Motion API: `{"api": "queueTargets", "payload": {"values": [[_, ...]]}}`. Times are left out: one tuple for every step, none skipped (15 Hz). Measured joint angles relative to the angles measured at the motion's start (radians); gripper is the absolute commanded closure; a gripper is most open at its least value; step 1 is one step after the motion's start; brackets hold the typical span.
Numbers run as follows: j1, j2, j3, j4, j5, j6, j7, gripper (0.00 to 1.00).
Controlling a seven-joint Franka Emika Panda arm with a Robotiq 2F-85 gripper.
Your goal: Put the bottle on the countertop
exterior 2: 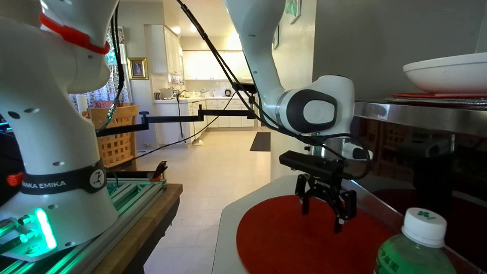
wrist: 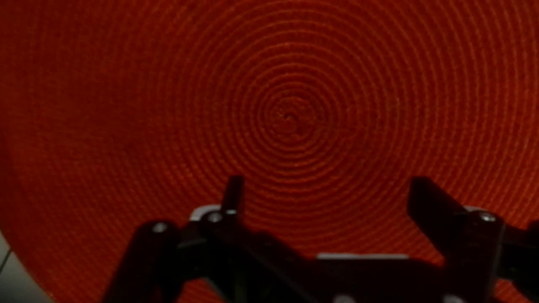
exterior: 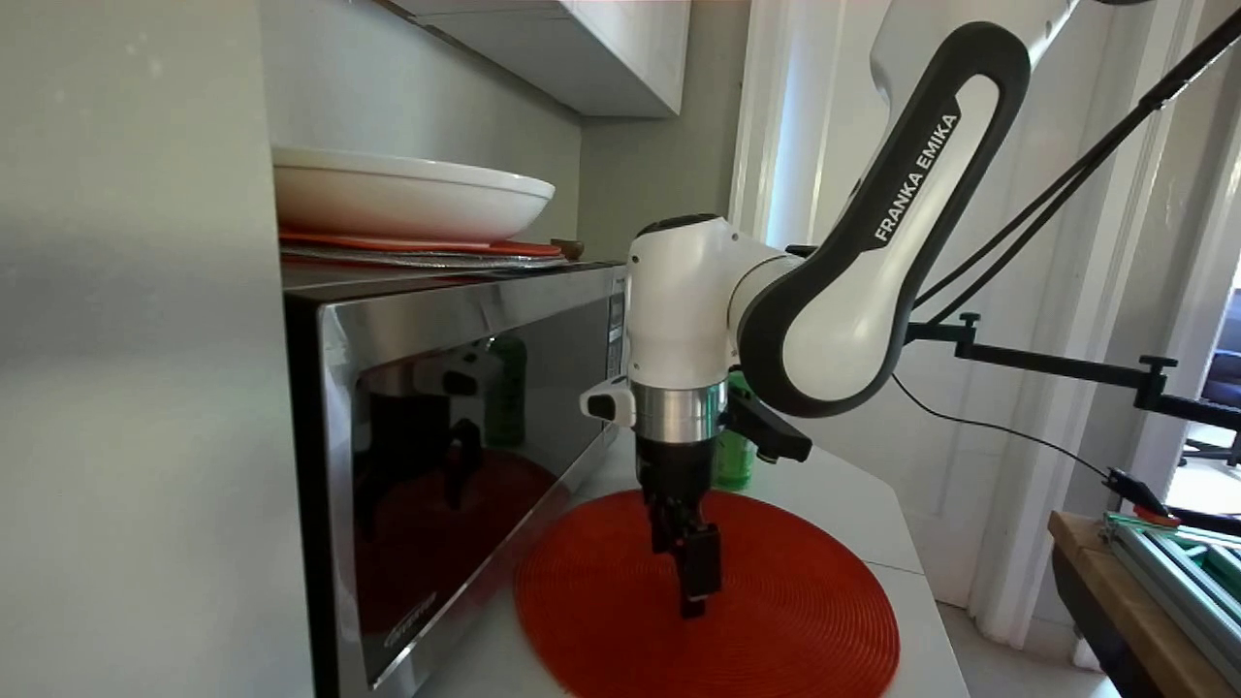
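Grpr (wrist: 327, 180) above red mat (exterior: 805, 601), jaws wide apart, holding nil | green btl (exterior 2: 414, 255) upright on cntrtop (exterior: 843, 494), just beside mat

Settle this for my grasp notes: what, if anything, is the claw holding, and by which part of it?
Nothing is held: the claw hangs open over the red mat, apart from the green bottle.

We see free room between the jaws of the claw (wrist: 327, 181), which stand wide apart; below them lies the red disc (wrist: 290, 115). In an exterior view, the microwave (exterior: 456, 475) stands like a wall along one side of the table (exterior: 855, 499), while the opposite side is free for us. The upright bottle (exterior 2: 414, 251), near the disc's edge, blocks the way there.
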Motion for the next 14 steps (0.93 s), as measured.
{"api": "queueTargets", "payload": {"values": [[0.0, 0.005, 0.0, 0.001, 0.0, 0.004, -0.001, 0.0], [0.0, 0.011, 0.0, 0.001, 0.0, 0.013, -0.003, 0.0], [0.0, 0.018, 0.0, 0.002, 0.0, 0.024, -0.004, 0.0], [0.0, 0.024, 0.001, 0.002, 0.0, 0.035, -0.005, 0.0], [-0.001, 0.029, 0.001, 0.004, 0.0, 0.04, -0.006, 0.22], [-0.001, 0.03, 0.001, 0.005, 0.0, 0.041, -0.007, 0.26], [-0.001, 0.03, 0.001, 0.007, 0.0, 0.041, -0.007, 0.33], [-0.001, 0.03, 0.001, 0.011, 0.0, 0.041, -0.007, 0.41], [-0.002, 0.03, 0.001, 0.015, 0.0, 0.041, -0.007, 0.5], [-0.003, 0.03, 0.0, 0.019, 0.0, 0.041, -0.007, 0.57], [-0.003, 0.03, 0.0, 0.022, 0.0, 0.041, -0.007, 0.66], [-0.003, 0.03, 0.0, 0.024, 0.0, 0.041, -0.007, 0.72], [-0.003, 0.03, 0.0, 0.025, 0.0, 0.041, -0.007, 0.81], [-0.003, 0.03, 0.0, 0.026, 0.0, 0.041, -0.007, 0.88]]}}
